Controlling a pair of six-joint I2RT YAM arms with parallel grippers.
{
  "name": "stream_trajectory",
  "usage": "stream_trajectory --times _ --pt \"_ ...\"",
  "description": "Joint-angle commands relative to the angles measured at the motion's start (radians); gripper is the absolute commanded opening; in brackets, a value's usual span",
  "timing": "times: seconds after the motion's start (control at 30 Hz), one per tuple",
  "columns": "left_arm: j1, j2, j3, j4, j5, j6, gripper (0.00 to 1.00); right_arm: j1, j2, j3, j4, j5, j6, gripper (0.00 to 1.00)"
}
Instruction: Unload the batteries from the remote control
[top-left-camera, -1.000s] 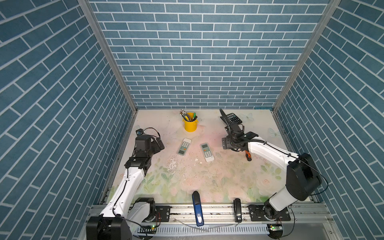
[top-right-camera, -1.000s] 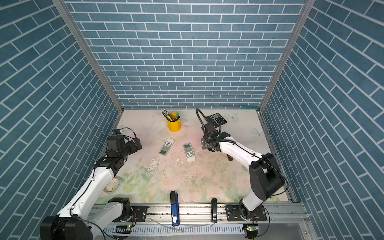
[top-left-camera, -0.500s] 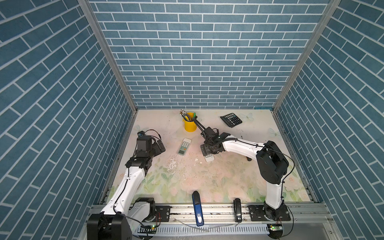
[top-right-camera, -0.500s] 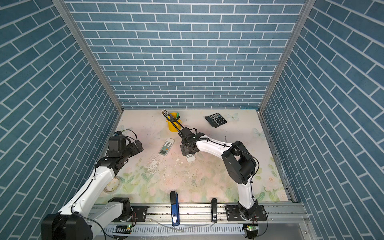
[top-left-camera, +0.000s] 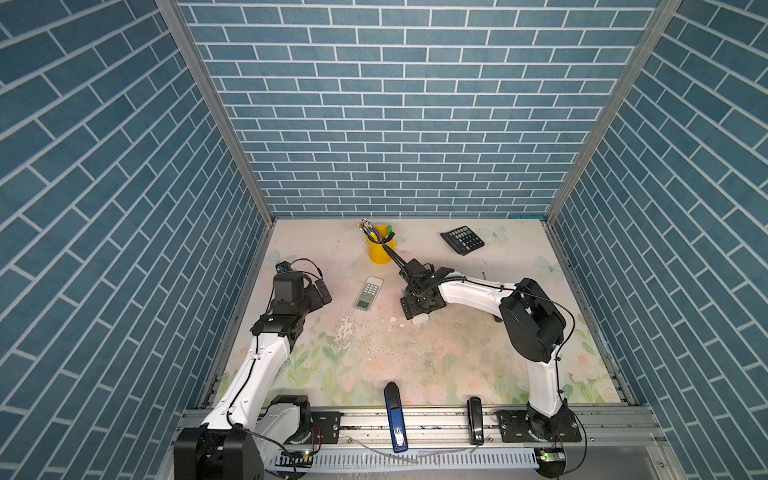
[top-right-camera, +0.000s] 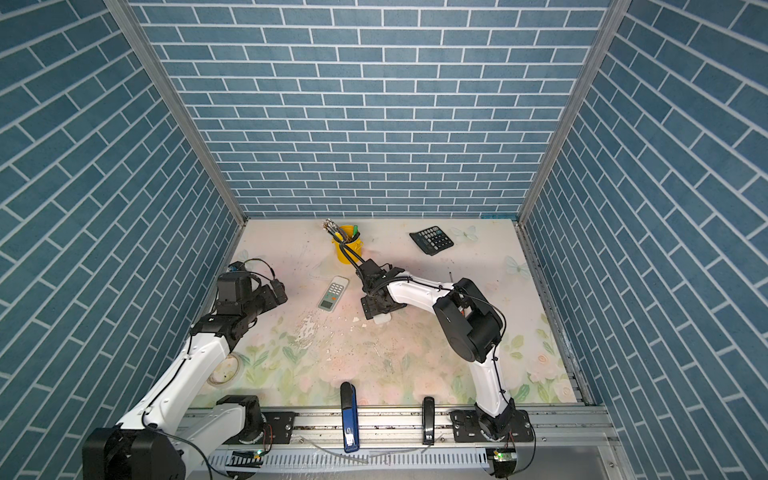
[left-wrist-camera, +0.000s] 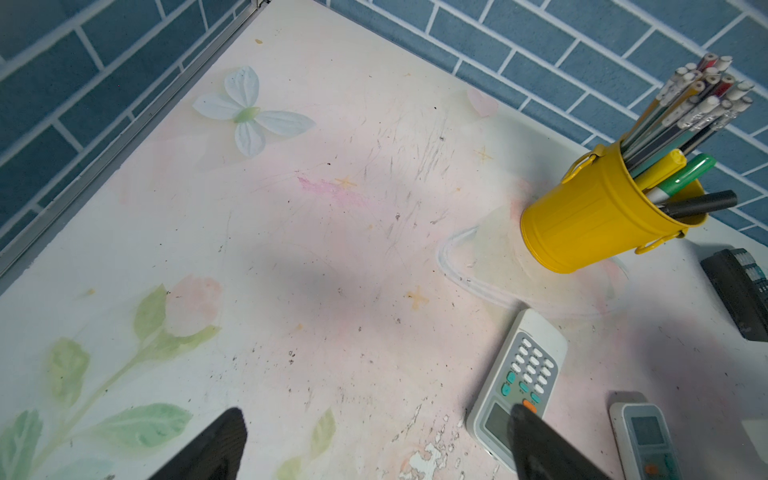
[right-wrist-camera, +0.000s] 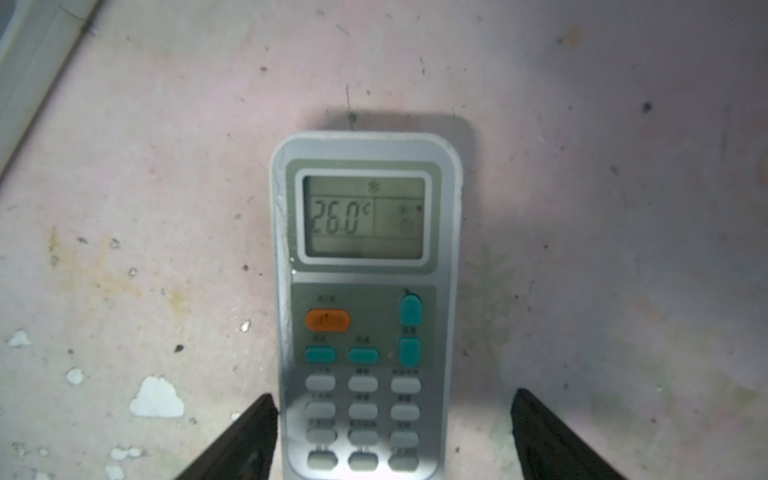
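In both top views, finds the right claw (top-left-camera: 417, 309) (top-right-camera: 380, 309) swung across from beside the black desk calculator (top-left-camera: 462, 240) (top-right-camera: 431, 240), its place a second ago, to low over a slim white-grey plastic remote control (top-left-camera: 419, 319) (top-right-camera: 382, 319). Leaves only one pale end showing, on the near side. Keeps the left claw (top-left-camera: 320, 291) (top-right-camera: 277, 293) at the left edge of the floral tabletop (top-left-camera: 415, 365) (top-right-camera: 374, 365), much as before. Places a second white remote (top-left-camera: 368, 294) (top-right-camera: 333, 294) flat and face up between the two claws, long axis slanting near-left to far-right, screen end nearer, keypad end toward the yellow metal pencil bucket (top-left-camera: 380, 249) (top-right-camera: 348, 249).

From the left wrist: shows the left claw (left-wrist-camera: 376, 415) spread wide over bare table, gripping and touching nothing. Catches the second white remote (left-wrist-camera: 519, 374) and the remote control (left-wrist-camera: 646, 440) near each other but apart.

From the right wrist: sets the remote control (right-wrist-camera: 365, 291) face up, long axis straight down the middle of the right claw (right-wrist-camera: 392, 399), lit screen end pointing away, keypad end between the fingers (right-wrist-camera: 249, 436). Spreads wider than the remote: one finger just beside its edge, the other clear of it, nothing clamped. Hides the batteries, backs of both remotes down.
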Motion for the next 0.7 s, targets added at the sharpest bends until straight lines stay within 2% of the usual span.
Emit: stream_trajectory --times 0.0,0.33,0.67 --pt "-0.004 0.002 -0.010 0.011 0.002 -0.008 1.00 0.012 0.017 0.022 -0.035 -0.023 0.036 0.86" --pt "-0.003 0.001 -0.016 0.032 0.005 -0.021 0.98 0.032 0.010 -0.026 -0.042 -0.032 0.070 0.79" --pt "-0.003 0.017 -0.004 0.040 0.042 -0.025 0.98 0.042 -0.001 -0.083 -0.008 -0.056 0.104 0.66"
